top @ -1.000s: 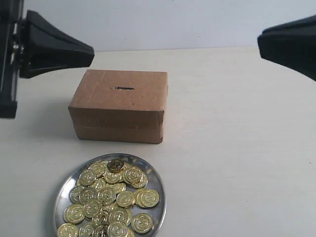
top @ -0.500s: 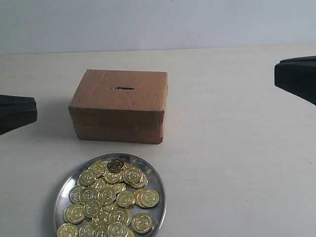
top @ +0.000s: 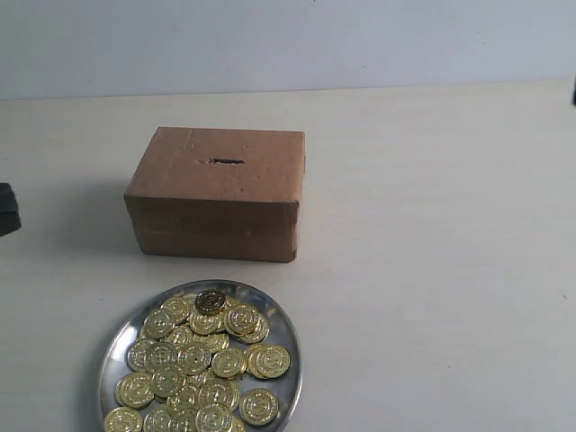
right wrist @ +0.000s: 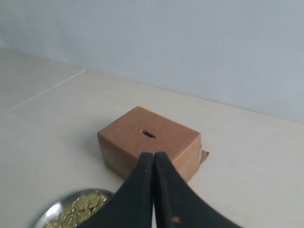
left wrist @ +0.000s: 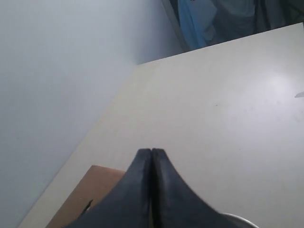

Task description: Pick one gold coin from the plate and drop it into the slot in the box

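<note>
Exterior view: the box (top: 220, 193) and the plate (top: 273, 310) stand on the pale table (top: 432, 270), with the arms out at the frame edges.
The box sits toward 10 o'clock of centre. The box slot (top: 226, 162) in its top face opens upward, its long axis running 9 to 3 o'clock. The plate lies at 6 o'clock from the box, apart from it with bare table between, and is heaped with gold coins (top: 193, 360). The left gripper (left wrist: 151, 153) and the right gripper (right wrist: 153, 156) each have their fingertips pressed together.

One box (top: 216, 193), one plate (top: 114, 346), about thirty gold coins (top: 193, 358).
</note>
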Tool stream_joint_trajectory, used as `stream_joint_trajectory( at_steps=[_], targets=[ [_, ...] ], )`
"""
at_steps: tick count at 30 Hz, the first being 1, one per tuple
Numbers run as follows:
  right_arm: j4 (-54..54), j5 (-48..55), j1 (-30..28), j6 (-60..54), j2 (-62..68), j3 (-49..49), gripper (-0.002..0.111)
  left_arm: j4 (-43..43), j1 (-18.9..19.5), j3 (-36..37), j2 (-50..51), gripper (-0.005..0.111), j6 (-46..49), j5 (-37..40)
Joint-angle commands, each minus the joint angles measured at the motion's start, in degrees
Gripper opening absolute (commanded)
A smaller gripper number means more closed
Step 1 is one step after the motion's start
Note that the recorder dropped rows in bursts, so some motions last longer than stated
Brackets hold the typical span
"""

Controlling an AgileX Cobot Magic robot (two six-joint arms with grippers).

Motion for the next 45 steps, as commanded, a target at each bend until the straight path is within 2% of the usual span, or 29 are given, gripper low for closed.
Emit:
stream_joint_trajectory(
  at_steps=[1, 9, 13, 16, 22, 32, 35, 40, 42, 45],
  targets=[
    [0.54, -1.06, -9.63, 0.04, -5.97, 0.41, 0.000, -1.10, 4.57, 4.55, -7.71, 0.000, -0.01, 0.09],
    [0.28, -0.97, -33.38, 0.04, -19.60, 0.41, 0.000, -0.99, 12.31, 16.39, -24.49, 0.000, -0.01, 0.09],
    [0.28, -0.97, -42.46, 0.04, -25.05, 0.41, 0.000, -0.84, 14.29, 20.19, -29.17, 0.000, -0.01, 0.09],
    [0.28, -0.97, -45.14, 0.04, -28.06, 0.41, 0.000, -0.75, 14.33, 22.25, -29.75, 0.000, -0.01, 0.09],
    [0.07, -0.97, -45.29, 0.04, -28.76, 0.41, 0.000, -0.75, 14.33, 23.87, -29.75, 0.000, -0.01, 0.22],
    [12.51, -1.34, -45.29, 0.04, -28.76, 0.66, 0.000, -0.75, 14.33, 23.87, -29.75, 0.000, -0.01, -1.06],
    [12.51, -4.30, -45.29, 0.04, -28.76, 2.96, 0.000, -0.75, 14.44, 23.87, -29.75, 0.000, -0.01, -10.34],
    [12.51, -10.51, -45.29, 0.04, -28.76, 8.89, 0.000, 2.30, 14.42, 23.87, -29.75, 0.000, -0.01, -36.13],
    [12.51, -12.58, -45.29, 0.04, -28.76, 11.42, 0.000, 2.64, 14.42, 23.87, -29.75, 0.000, -0.01, -43.36],
    [12.51, -14.61, -45.29, 0.04, -28.76, 15.65, 0.000, 2.64, 14.42, 23.87, -29.75, 0.000, -0.01, -47.76]
  ],
)
